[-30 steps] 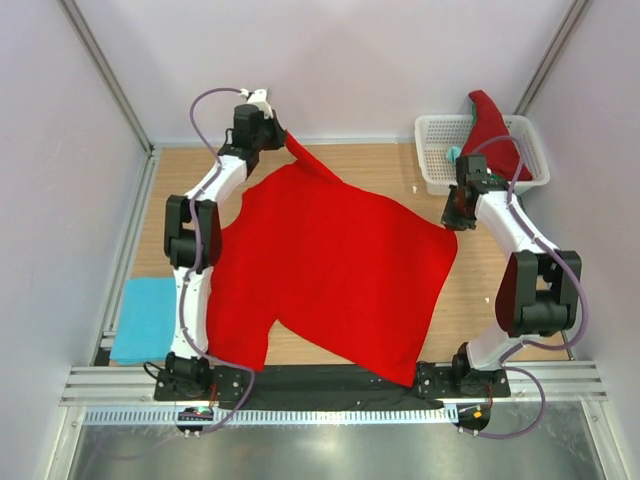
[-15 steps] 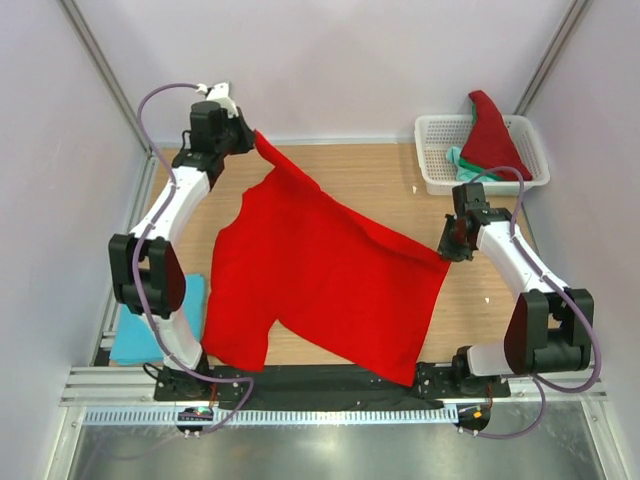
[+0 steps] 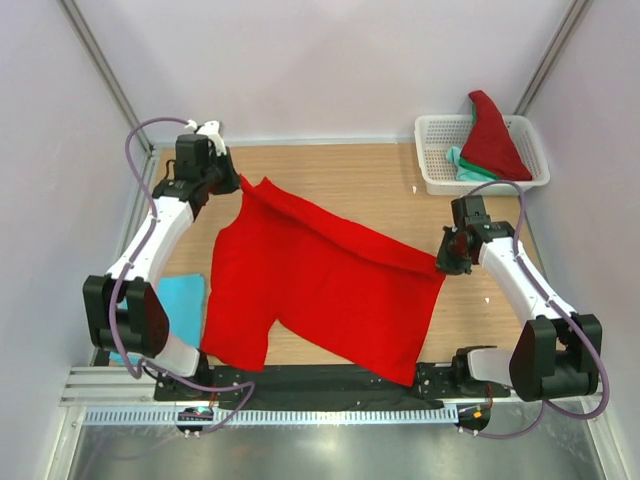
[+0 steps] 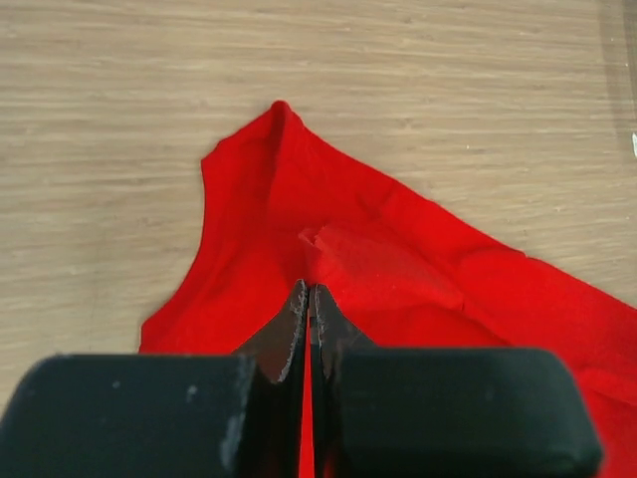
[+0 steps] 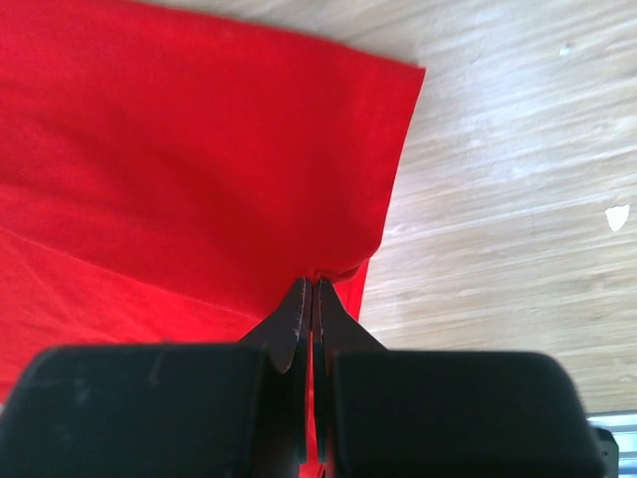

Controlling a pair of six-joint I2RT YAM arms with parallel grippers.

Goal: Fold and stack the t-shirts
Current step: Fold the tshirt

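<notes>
A big red t-shirt lies spread over the wooden table, its near hem hanging over the front edge. My left gripper is shut on its far-left corner, and red cloth shows pinched between the jaws. On the right, my right gripper is shut on the shirt's right corner. A folded strip of the shirt runs between the two grippers. A light blue t-shirt lies folded at the near left, partly behind the left arm. Another red t-shirt and a teal-green one sit in the basket.
The white lattice basket stands at the back right corner. Grey walls with metal frame posts close in the table on three sides. A black rail with both arm bases runs along the front edge.
Both grippers have come toward the near side with the shirt's far edge, the left one also higher and leftward. The lifted edge now lies folded over the shirt's body.
</notes>
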